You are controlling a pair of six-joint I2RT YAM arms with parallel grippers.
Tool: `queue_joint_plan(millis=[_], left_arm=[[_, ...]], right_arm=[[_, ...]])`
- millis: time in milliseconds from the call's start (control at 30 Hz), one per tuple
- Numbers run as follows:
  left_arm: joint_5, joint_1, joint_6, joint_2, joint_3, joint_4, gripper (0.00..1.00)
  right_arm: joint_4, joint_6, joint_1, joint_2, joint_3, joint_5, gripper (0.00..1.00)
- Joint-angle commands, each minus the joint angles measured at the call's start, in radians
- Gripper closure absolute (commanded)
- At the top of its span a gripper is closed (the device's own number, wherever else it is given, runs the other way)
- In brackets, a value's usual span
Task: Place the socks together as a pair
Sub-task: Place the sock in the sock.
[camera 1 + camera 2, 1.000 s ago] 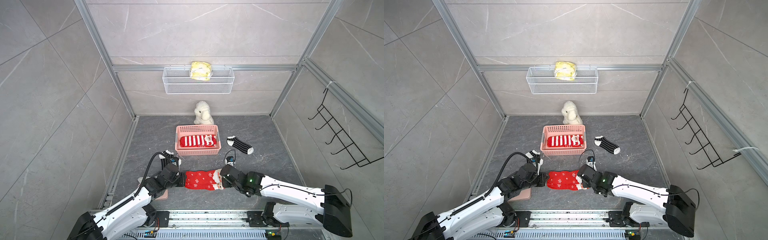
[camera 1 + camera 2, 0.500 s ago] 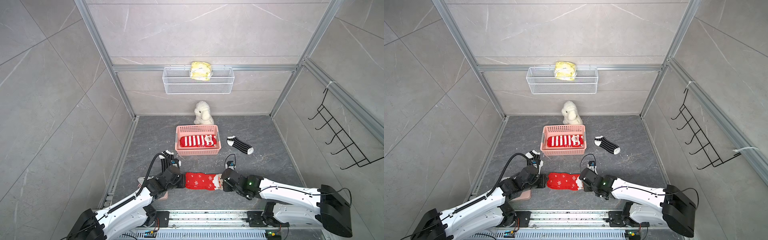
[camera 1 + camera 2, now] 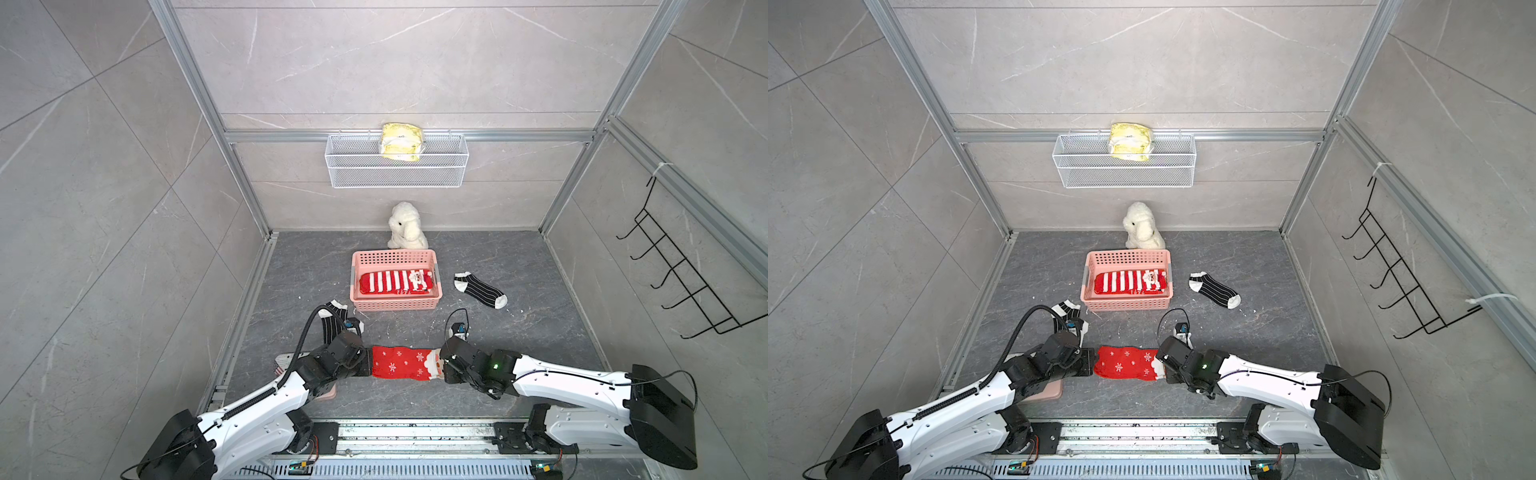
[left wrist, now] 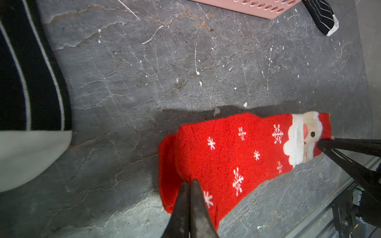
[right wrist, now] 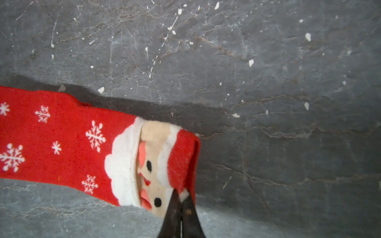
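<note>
A red sock with white snowflakes and a face (image 3: pixel 401 363) (image 3: pixel 1127 363) is stretched just over the floor between both grippers. My left gripper (image 3: pixel 368 363) (image 4: pixel 189 181) is shut on its toe end. My right gripper (image 3: pixel 442 368) (image 5: pixel 181 193) is shut on the cuff by the face. A second red layer (image 4: pixel 166 164) shows under the sock's edge; I cannot tell if it is another sock. A red-and-white striped sock (image 3: pixel 397 282) lies in the pink basket (image 3: pixel 395 305). One black striped sock (image 3: pixel 480 289) lies right of the basket, another (image 3: pixel 332 318) by my left arm.
A white plush toy (image 3: pixel 406 226) sits against the back wall behind the basket. Above hangs a wire shelf (image 3: pixel 397 174) holding a yellow packet (image 3: pixel 401 141). A black hook rack (image 3: pixel 681 274) is on the right wall. A pink flat pad (image 3: pixel 1042 390) lies under my left arm.
The red sock has stayed spread out between the two grippers. Both grippers have shifted slightly toward the front while staying shut on it.
</note>
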Motion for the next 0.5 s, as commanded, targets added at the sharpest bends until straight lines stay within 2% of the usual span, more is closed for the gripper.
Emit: queue_joint_plan(millis=[0, 467], left_arm=[[0.0, -0.007, -0.006, -0.005, -0.005, 0.033, 1.0], [0.0, -0.012, -0.015, -0.014, -0.031, 0.031, 1.0]], right_arm=[[-0.012, 0.025, -0.006, 0.016, 0.016, 0.001, 1.0], [-0.017, 0.035, -0.007, 0.002, 0.028, -0.039, 1.0]])
